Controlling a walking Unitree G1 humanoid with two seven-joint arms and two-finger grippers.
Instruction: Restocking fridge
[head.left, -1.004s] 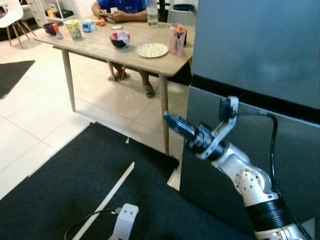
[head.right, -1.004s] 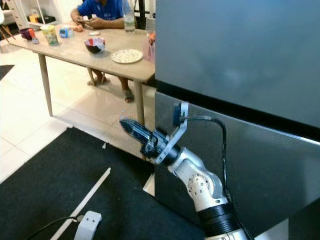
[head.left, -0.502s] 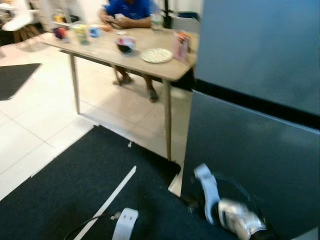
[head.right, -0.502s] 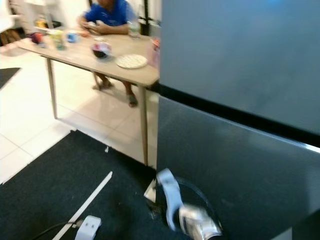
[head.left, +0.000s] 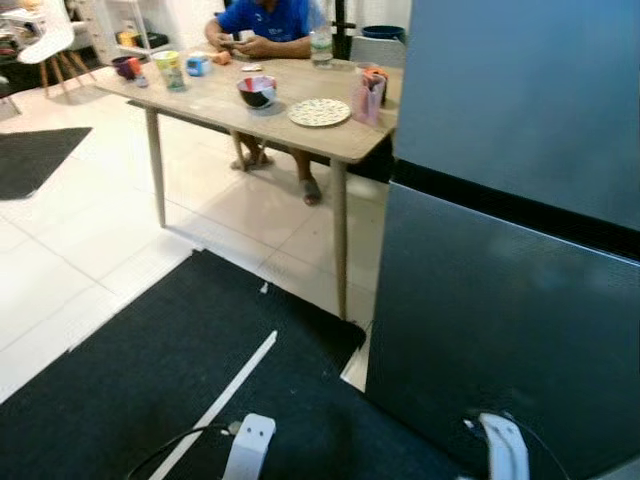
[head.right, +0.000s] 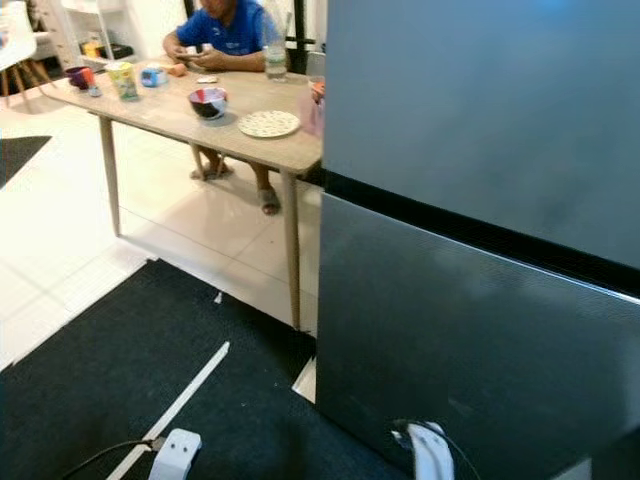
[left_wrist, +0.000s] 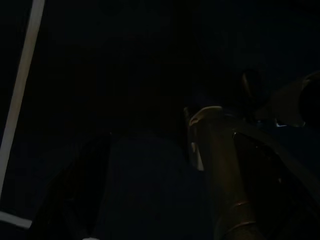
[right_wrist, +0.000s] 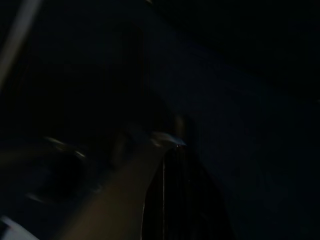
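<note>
Nearest, both arms hang low: the left wrist bracket (head.left: 248, 447) over the black mat (head.left: 150, 370), the right wrist bracket (head.left: 505, 450) against the fridge's lower door (head.left: 500, 330). Can't tell whether either pincer is released or clenched, the wrist views are too dark. The fridge (head.right: 480, 200) stands shut on the right, nothing in hand. Looks like the right arm has just come down from beside the fridge; next move is probably a turn left, away from it. Further off, a person (head.left: 262, 18) sits at the wooden table (head.left: 215, 100) with a bowl (head.left: 257, 91) and plate (head.left: 319, 112).
</note>
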